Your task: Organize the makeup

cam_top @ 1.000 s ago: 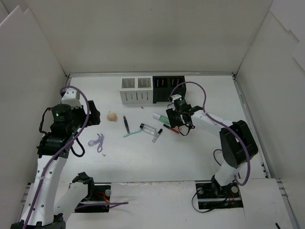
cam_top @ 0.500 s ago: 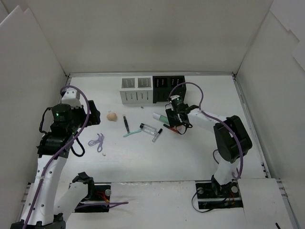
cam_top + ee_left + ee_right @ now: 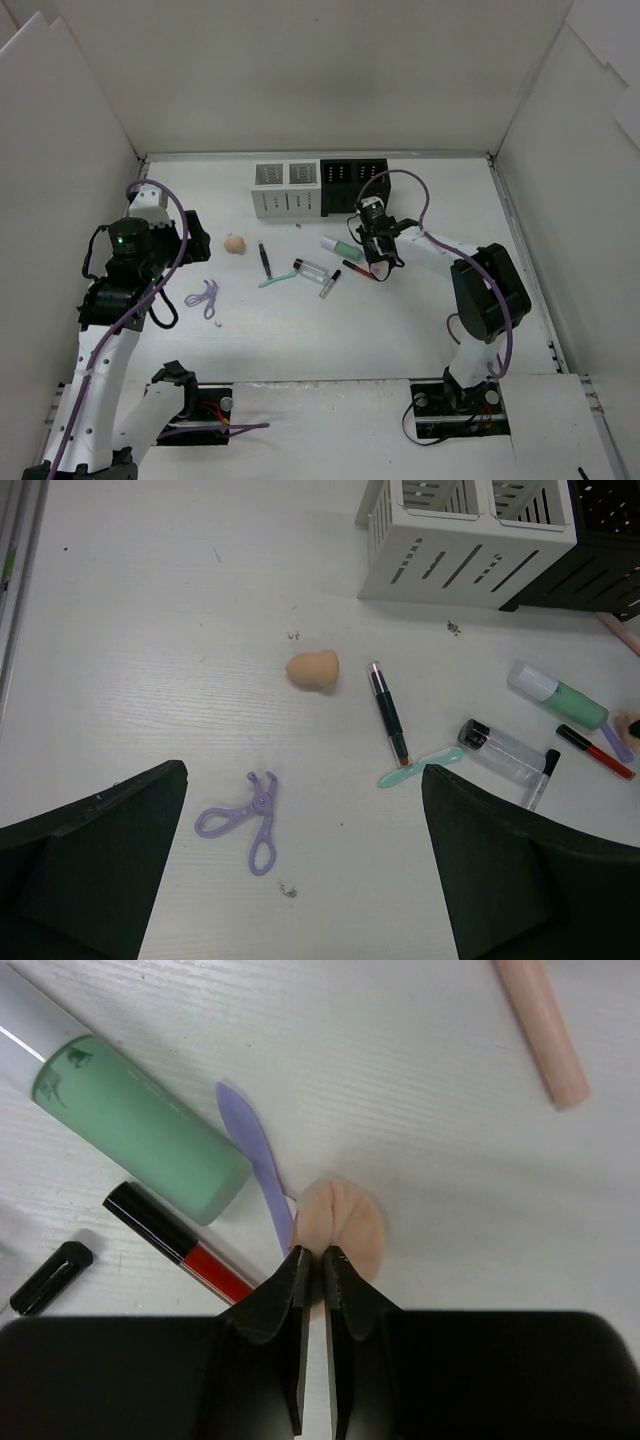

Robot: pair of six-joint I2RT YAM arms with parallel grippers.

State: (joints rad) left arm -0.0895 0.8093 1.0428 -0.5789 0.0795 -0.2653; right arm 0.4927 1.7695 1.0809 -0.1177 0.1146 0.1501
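Observation:
My right gripper is down on the table, shut on a peach sponge and squeezing its near edge. Close beside it lie a mint-green tube, a purple stick, a red and black stick and a pink stick. Held high on the left, my left gripper is open and empty. Below it lie a second peach sponge, a black stick, a mint stick and a clear vial. In the top view my right gripper sits by the tube.
A white slotted box and a black slotted box stand side by side at the back. A purple scissor-like tool lies left of centre. White walls enclose the table on three sides.
My right gripper's jaws have come together on the peach sponge after shifting slightly. The left arm has not moved.

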